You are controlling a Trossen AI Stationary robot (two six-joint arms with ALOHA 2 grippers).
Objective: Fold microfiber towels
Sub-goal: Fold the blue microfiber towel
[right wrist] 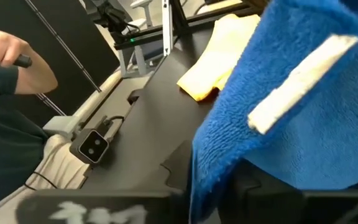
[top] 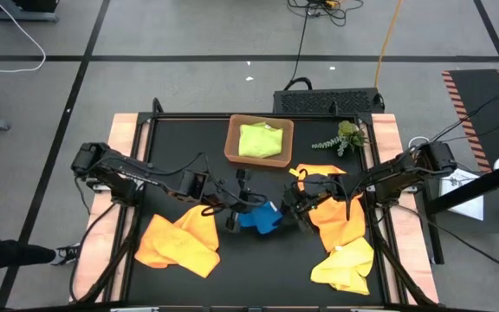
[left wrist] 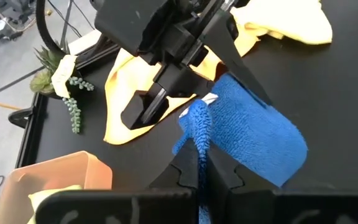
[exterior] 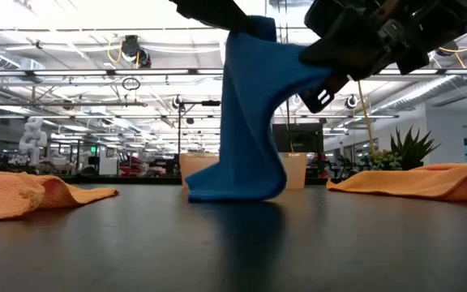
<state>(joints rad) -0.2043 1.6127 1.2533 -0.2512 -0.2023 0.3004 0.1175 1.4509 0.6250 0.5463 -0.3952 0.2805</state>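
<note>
A blue microfiber towel (top: 260, 217) hangs between my two grippers over the middle of the table. Its lower end (exterior: 233, 188) rests on the tabletop. My left gripper (left wrist: 202, 171) is shut on it from the table's left. My right gripper (right wrist: 219, 171) is shut on it from the right, where a white label (right wrist: 297, 81) shows. Loose on the table lie one orange towel (top: 180, 244) at the near left, another orange towel (top: 338, 212) at the right, and a yellow towel (top: 346, 264) at the near right. A lime green towel (top: 260, 140) lies in the brown tray (top: 232, 147). My left gripper pinches a bunched upper edge of the blue towel (left wrist: 197, 134) between its two fingers, slanting down from the table's left. The cloth hangs below the fingers with its lower end on the table. My right gripper holds the blue towel's upper part next to the white label (right wrist: 253, 146), coming nearly level from the table's right. The cloth lies between its fingers (right wrist: 263, 177), but the towel covers the place of contact. One layer or several, I cannot tell.
A small green plant sprig (top: 345, 137) lies at the far right beside the tray. The orange towel at the right lies close under my right arm. Bare black tabletop (top: 258, 277) shows at the near middle. A person's hand (right wrist: 11, 56) shows beyond the table's near edge.
</note>
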